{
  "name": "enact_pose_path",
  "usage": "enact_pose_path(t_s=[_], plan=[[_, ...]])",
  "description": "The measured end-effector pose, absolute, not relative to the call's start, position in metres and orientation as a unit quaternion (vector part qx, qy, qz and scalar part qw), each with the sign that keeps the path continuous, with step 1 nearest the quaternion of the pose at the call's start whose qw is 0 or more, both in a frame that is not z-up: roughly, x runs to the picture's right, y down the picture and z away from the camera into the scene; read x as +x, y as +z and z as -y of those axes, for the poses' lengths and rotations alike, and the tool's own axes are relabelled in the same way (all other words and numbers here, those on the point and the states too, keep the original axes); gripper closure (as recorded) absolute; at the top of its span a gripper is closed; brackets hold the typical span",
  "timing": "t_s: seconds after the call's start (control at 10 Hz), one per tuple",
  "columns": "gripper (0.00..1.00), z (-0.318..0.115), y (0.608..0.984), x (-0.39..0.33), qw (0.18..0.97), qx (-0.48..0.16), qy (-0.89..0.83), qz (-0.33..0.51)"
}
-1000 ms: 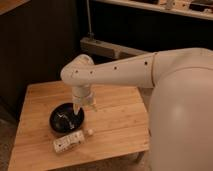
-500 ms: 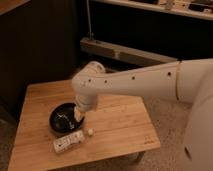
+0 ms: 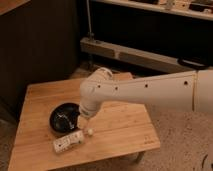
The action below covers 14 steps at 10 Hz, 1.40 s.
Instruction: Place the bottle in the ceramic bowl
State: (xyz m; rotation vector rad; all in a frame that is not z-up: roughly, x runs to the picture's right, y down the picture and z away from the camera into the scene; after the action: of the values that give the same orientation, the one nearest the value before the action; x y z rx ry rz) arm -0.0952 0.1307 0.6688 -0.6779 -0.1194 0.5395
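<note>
One bottle lies flat on the surface, just beside the ceramic bowl. The hand hovers over the bowl's edge, apparently released, grasping nothing.

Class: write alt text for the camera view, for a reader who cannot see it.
A white robot arm reaches over a wooden table, its end effector poised at the edge of a black ceramic bowl. A white bottle lies on the table in front, untouched.

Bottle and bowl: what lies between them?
Only a thin strip of bare table separates the bottle from the bowl in the camera view; the end effector hangs at the bowl's rim, picture right.
</note>
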Motion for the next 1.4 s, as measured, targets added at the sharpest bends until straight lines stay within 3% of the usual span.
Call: enact_pose_path(t_s=[0.6,1.4], plan=[[0.35,-0.132,0.667,-0.096,0.908,-0.319,0.264,0.066],[0.35,-0.187,0.689,-0.093,0.902,-0.312,0.169,0.247]])
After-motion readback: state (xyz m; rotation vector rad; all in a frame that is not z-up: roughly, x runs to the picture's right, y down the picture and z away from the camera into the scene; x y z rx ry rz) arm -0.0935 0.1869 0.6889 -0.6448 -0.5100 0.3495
